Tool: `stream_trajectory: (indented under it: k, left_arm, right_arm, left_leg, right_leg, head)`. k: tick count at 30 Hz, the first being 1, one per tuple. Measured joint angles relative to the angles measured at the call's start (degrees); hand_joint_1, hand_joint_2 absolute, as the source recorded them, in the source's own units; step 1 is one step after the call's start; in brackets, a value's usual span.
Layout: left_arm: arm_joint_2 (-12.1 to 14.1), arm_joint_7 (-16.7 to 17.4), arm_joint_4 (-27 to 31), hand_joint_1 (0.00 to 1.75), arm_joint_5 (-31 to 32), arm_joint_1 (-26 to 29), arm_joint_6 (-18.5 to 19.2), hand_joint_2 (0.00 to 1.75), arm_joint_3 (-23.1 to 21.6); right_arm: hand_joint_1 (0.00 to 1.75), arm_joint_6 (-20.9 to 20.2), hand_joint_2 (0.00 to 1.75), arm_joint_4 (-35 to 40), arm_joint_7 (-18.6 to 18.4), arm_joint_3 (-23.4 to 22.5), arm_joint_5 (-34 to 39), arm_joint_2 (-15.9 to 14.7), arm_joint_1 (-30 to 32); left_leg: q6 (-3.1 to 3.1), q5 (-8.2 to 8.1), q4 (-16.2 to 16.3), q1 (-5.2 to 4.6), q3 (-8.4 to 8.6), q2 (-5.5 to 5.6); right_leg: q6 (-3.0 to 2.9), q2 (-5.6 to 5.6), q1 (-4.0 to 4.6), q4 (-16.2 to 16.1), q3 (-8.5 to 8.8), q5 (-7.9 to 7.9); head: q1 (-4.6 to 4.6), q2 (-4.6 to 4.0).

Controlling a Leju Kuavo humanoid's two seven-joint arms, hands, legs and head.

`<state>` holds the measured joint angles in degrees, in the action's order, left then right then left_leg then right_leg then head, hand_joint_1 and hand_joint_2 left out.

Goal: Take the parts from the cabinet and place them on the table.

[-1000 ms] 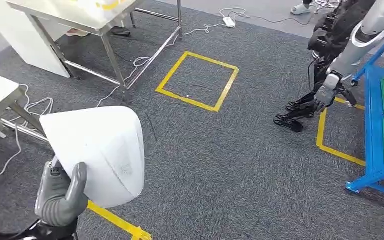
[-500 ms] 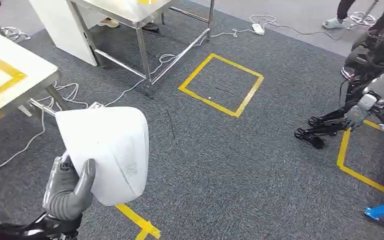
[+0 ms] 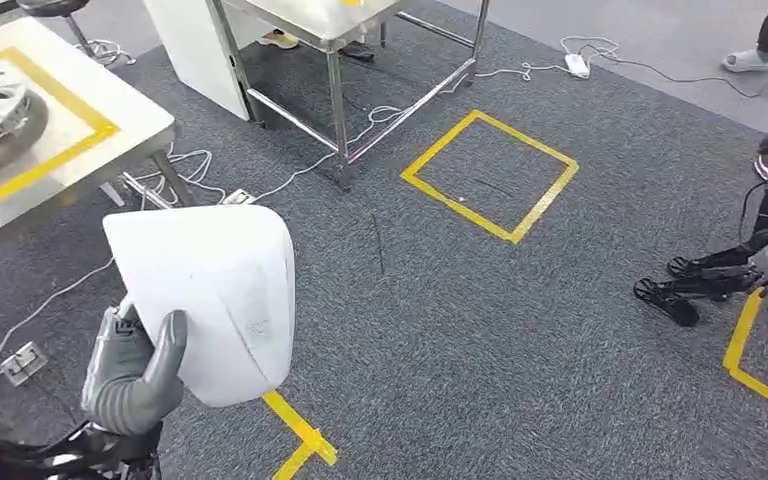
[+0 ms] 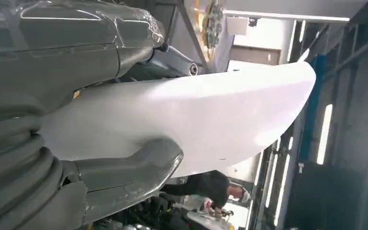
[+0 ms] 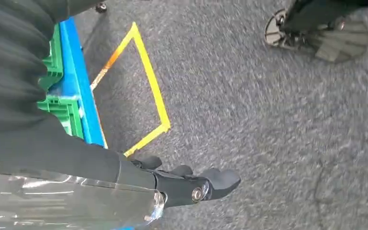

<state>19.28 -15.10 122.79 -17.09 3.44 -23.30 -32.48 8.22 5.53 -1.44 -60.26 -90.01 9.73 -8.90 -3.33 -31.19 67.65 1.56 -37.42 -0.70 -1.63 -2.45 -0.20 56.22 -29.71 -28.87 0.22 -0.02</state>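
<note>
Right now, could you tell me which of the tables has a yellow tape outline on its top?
The white table at the head view's left edge, nearest the left robot hand holding the white part. The steel-legged table farther back shows a bit of yellow tape on its top too.

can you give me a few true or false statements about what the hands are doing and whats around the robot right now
1. The left hand holds a white part. True.
2. The right hand holds a green crate. False: it holds nothing, fingers held out over the carpet.
3. The white part rests on the table. False: it is held up over the floor.
4. Yellow tape marks a square on the carpet. True.
</note>
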Motion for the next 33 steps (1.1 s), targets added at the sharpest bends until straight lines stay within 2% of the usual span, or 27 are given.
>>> stream_trajectory:
  k: [1,2,3,4,7,8,9,11,12,13,14,15,16,17,18,19,21,22,23,26,27,28,29,30,31,32,33]
  left_arm:
    - [0.0,0.02,0.02,1.75,0.07,-0.03,0.0,1.75,0.0]
    - [0.0,0.02,0.0,1.75,0.15,-0.17,0.0,1.75,0.0]
    - [-0.02,0.13,0.04,1.75,0.26,-0.24,-0.02,1.75,-0.02]
    - [-0.02,0.15,0.11,1.75,0.39,-0.32,-0.02,1.75,-0.02]
    - [-0.15,0.57,0.09,1.75,0.66,-1.25,-0.24,1.75,-0.04]
    - [-0.37,0.7,0.11,1.75,0.7,-1.51,-0.41,1.75,-0.04]
    - [-0.48,0.79,0.09,1.75,0.77,-1.88,-0.68,1.75,-0.02]
    - [-0.9,1.16,0.07,1.75,0.98,-2.83,-1.18,1.75,-0.04]
    - [-1.07,1.22,0.02,1.75,1.07,-3.27,-1.4,1.75,-0.04]
    - [-1.27,1.4,0.02,1.75,1.11,-3.62,-1.62,1.75,-0.04]
    - [-1.4,1.75,0.04,1.75,1.2,-3.99,-1.84,1.75,-0.04]
    - [-1.53,2.12,0.04,1.75,1.38,-4.37,-1.9,1.75,-0.04]
    - [-1.66,2.4,0.04,1.75,1.51,-4.73,-1.92,1.75,-0.04]
    - [-1.77,2.6,0.09,1.75,1.57,-5.08,-1.92,1.75,-0.04]
    - [-1.86,2.78,0.13,1.75,1.64,-5.3,-1.92,1.75,-0.04]
    - [-1.99,3.05,0.2,1.75,1.66,-5.62,-1.92,1.75,-0.04]
    - [-2.01,3.19,0.22,1.75,1.68,-5.71,-1.94,1.75,-0.04]
    - [-2.01,3.26,0.28,1.75,1.68,-5.77,-1.94,1.75,-0.04]
    - [-2.01,3.28,0.37,1.75,1.68,-5.81,-1.94,1.75,-0.04]
    - [-2.01,3.28,0.39,1.75,1.68,-5.82,-1.94,1.75,-0.04]
    - [-2.01,3.28,0.42,1.75,1.68,-5.82,-1.94,1.75,-0.04]
    - [-2.01,3.28,0.42,1.75,1.68,-5.7,-1.94,1.75,-0.04]
    - [-2.01,3.3,0.46,1.75,1.7,-6.13,-1.95,1.75,-0.06]
    - [-2.14,3.37,0.48,1.75,1.68,-6.61,-1.95,1.75,-0.07]
    - [-2.14,3.52,0.44,1.75,1.68,-6.54,-1.94,1.75,-0.07]
    - [-2.14,3.52,0.44,1.75,1.68,-6.56,-1.95,1.75,-0.07]
    - [-2.14,3.52,0.46,1.75,1.68,-6.57,-1.95,1.75,-0.07]
  right_arm:
    - [0.0,0.0,1.75,0.0,0.0,0.02,0.0,0.07,-0.06]
    - [0.0,0.0,1.75,0.0,0.02,0.02,-0.02,0.06,-0.09]
    - [0.0,0.02,1.75,0.02,0.04,0.07,-0.02,0.0,-0.16]
    - [0.0,0.04,1.75,0.02,0.11,0.13,-0.02,-0.02,-0.2]
    - [0.0,0.13,1.75,0.02,0.44,0.22,-0.02,-0.15,-0.24]
    - [0.0,0.13,1.75,0.02,0.5,0.24,-0.02,-0.22,-0.31]
    - [0.0,0.13,1.75,0.02,0.52,0.24,-0.02,-0.37,-0.31]
    - [0.0,0.04,1.75,0.02,0.52,0.22,-0.02,-0.83,-0.26]
    - [0.0,-0.09,1.75,0.0,0.52,0.2,0.0,-0.92,-0.26]
    - [0.0,-0.24,1.75,0.0,0.52,0.2,0.0,-1.03,-0.31]
    - [0.0,-0.35,1.75,0.0,0.52,0.2,0.04,-1.23,-0.37]
    - [0.0,-0.42,1.75,0.0,0.52,0.17,0.09,-1.4,-0.55]
    - [0.0,-0.42,1.75,0.0,0.52,0.17,0.11,-1.55,-0.82]
    - [0.0,-0.42,1.75,0.0,0.52,0.17,0.15,-1.82,-1.09]
    - [0.0,-0.42,1.75,0.02,0.52,0.17,0.15,-2.12,-1.33]
    - [0.0,-0.42,1.75,0.0,0.52,0.2,0.13,-2.23,-1.38]
    - [0.0,-0.42,1.75,0.0,0.5,0.2,0.13,-2.25,-1.39]
    - [0.0,-0.42,1.75,0.0,0.46,0.17,0.13,-2.27,-1.32]
    - [0.0,-0.42,1.75,0.0,0.46,0.17,0.13,-2.3,-1.32]
    - [0.0,-0.39,1.75,0.0,0.46,0.15,0.13,-2.3,-1.32]
    - [0.0,-0.39,1.75,0.0,0.46,0.15,0.13,-2.3,-1.33]
    - [0.0,-0.37,1.75,0.0,0.46,0.13,0.11,-2.32,-1.44]
    - [0.0,-0.31,1.75,0.0,0.46,0.13,0.11,-2.34,-1.47]
    - [0.0,-0.31,1.75,0.0,0.46,0.13,0.09,-2.36,-1.27]
    - [0.0,-0.33,1.75,-0.02,0.46,0.13,0.09,-2.36,-1.0]
    - [0.0,-0.33,1.75,-0.02,0.46,0.13,0.09,-2.36,-1.07]
    - [0.0,-0.33,1.75,-0.02,0.46,0.13,0.09,-2.36,-1.15]
  left_leg:
    - [-0.27,2.36,-5.18,0.14,3.0,-1.39]
    - [-0.6,1.94,-8.38,-0.01,4.66,-4.1]
    - [0.48,1.95,-8.63,-0.23,4.71,-4.0]
    - [1.43,1.87,-8.46,-0.35,4.56,-3.39]
    - [2.46,2.18,-8.56,-0.47,4.3,-1.82]
    - [2.82,2.34,-8.64,-0.33,4.29,-1.25]
    - [3.1,2.43,-8.63,-0.31,4.21,-0.77]
    - [3.49,2.64,-8.62,-0.43,3.88,0.49]
    - [3.66,2.75,-8.6,-0.56,3.7,1.28]
    - [3.77,2.82,-8.59,-0.67,3.64,2.05]
    - [3.81,2.85,-8.59,-0.77,3.69,2.76]
    - [3.85,2.89,-8.59,-0.93,3.75,3.48]
    - [3.84,2.95,-8.59,-1.09,3.81,4.2]
    - [3.83,2.99,-8.6,-1.08,3.83,4.83]
    - [3.64,3.12,-8.6,-0.97,3.76,5.31]
    - [3.34,3.27,-8.52,-1.0,3.43,6.0]
    - [2.78,3.63,-8.61,-0.55,2.97,6.71]
    - [2.3,3.87,-8.81,-0.54,2.83,7.19]
    - [2.06,3.92,-8.82,-0.72,2.79,7.48]
    - [2.06,3.88,-8.78,-0.75,2.79,7.51]
    - [2.1,3.67,-8.6,-0.66,2.74,7.39]
    - [2.13,3.04,-8.12,-0.86,2.42,4.88]
    - [1.85,1.57,-6.74,-1.09,1.71,1.74]
    - [1.33,-3.56,2.32,-0.77,-2.34,0.56]
    - [0.7,-4.28,7.45,-0.38,-4.56,0.57]
    - [0.54,-2.33,4.99,-0.25,-3.23,0.45]
    - [0.38,0.19,0.7,-0.13,-0.69,-0.04]
  right_leg:
    - [0.54,-0.32,-0.18,0.56,-0.01,-0.41]
    - [1.12,-0.58,-0.12,1.21,-0.06,-0.84]
    - [1.56,-0.72,0.23,1.91,-0.36,-1.37]
    - [1.7,-0.97,0.26,1.82,-0.19,-1.35]
    - [2.13,-2.14,-0.01,1.65,0.16,-1.39]
    - [2.54,-0.69,-0.19,2.53,-0.15,-2.55]
    - [2.76,0.73,-0.26,5.2,-1.12,-4.62]
    - [2.97,1.87,-0.26,14.63,-5.21,-9.3]
    - [2.89,1.99,-0.26,18.89,-7.31,-10.76]
    - [2.73,2.07,-0.23,20.71,-8.28,-10.82]
    - [2.39,2.19,-0.15,19.86,-7.95,-9.38]
    - [1.94,2.42,-0.08,16.65,-6.66,-6.89]
    - [1.33,2.89,0.03,11.61,-4.61,-3.78]
    - [0.59,3.94,0.29,6.09,-2.38,-0.87]
    - [-0.2,5.92,0.41,3.23,-1.18,-0.8]
    - [-0.15,6.07,0.46,2.4,-1.11,-0.54]
    - [-0.03,5.62,0.71,1.93,-0.88,-0.82]
    - [-0.05,5.12,0.75,1.61,-0.81,-0.64]
    - [0.01,4.78,0.45,0.92,-0.72,-0.29]
    - [0.05,4.71,0.37,0.78,-0.75,-0.24]
    - [0.12,4.46,0.02,0.43,-0.61,-0.02]
    - [0.33,3.88,0.23,0.25,-0.42,0.28]
    - [0.01,3.86,0.25,-0.32,-0.28,0.53]
    - [-0.19,2.56,0.24,-0.26,-0.49,0.65]
    - [-0.08,1.06,0.21,-0.1,-0.63,0.56]
    - [0.11,0.64,0.1,0.07,-0.63,0.44]
    - [0.39,0.32,-0.04,0.36,-0.61,0.24]
  head:
    - [-0.02,0.0]
    - [-0.2,0.0]
    - [-0.64,0.0]
    - [-0.33,0.0]
    - [-0.09,0.0]
    - [-0.05,0.0]
    - [0.11,0.0]
    - [0.33,0.0]
    - [0.39,0.0]
    - [0.42,0.0]
    - [0.42,0.0]
    - [0.5,0.0]
    - [0.57,0.0]
    - [0.59,0.0]
    - [0.57,0.0]
    - [0.44,0.0]
    - [0.98,0.0]
    - [0.96,0.0]
    - [1.01,0.0]
    - [0.99,0.0]
    - [0.98,0.0]
    - [1.01,0.0]
    - [0.64,0.0]
    - [0.26,0.0]
    - [0.09,0.0]
    - [0.04,0.0]
    - [0.07,0.0]
